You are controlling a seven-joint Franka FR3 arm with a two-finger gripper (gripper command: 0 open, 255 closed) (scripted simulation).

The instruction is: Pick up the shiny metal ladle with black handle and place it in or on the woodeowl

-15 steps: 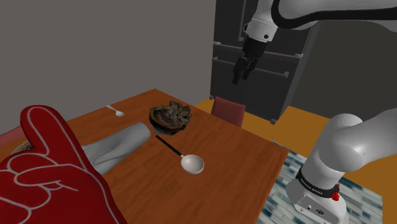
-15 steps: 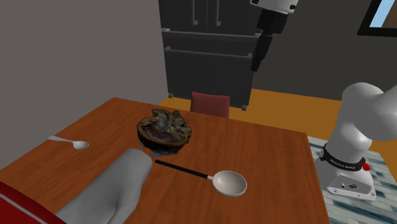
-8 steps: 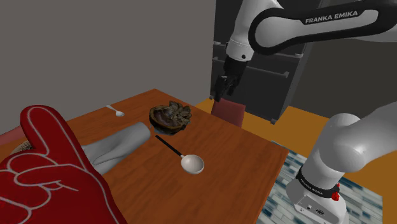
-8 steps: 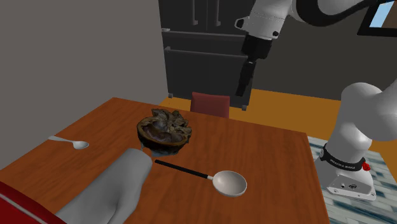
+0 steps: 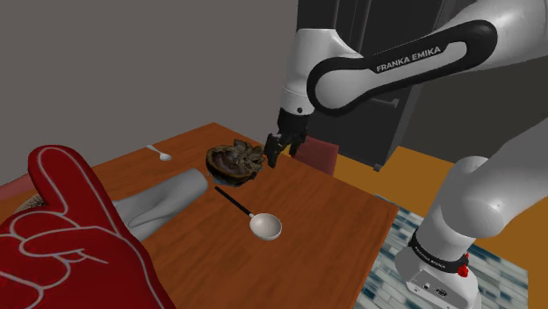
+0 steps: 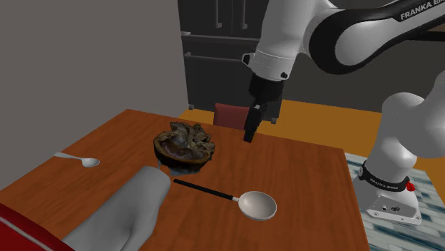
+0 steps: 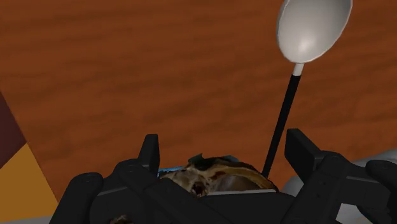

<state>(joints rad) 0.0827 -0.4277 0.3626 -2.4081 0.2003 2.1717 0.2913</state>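
**Shoulder view.** Your all-black two-finger gripper (image 5: 274,156) hangs just beside the dark brown, rough-rimmed bowl (image 5: 235,163), on the bowl's side toward the maroon chair back (image 5: 318,154). The ladle, with a pale round cup and a thin black handle (image 5: 249,215), lies on the reddish-brown wooden table (image 5: 334,206) near the bowl. Its handle end points toward the bowl, and it is apart from the gripper.

**Second exterior view.** The gripper (image 6: 249,134) hangs beside the bowl (image 6: 185,147). The ladle (image 6: 232,197) lies untouched on the table, near the bowl.

**Wrist view.** You see the fingers (image 7: 149,151) spread, clasping nothing. The bowl (image 7: 219,173) shows between them. The ladle (image 7: 296,69) stretches away from the bowl, cup farthest.
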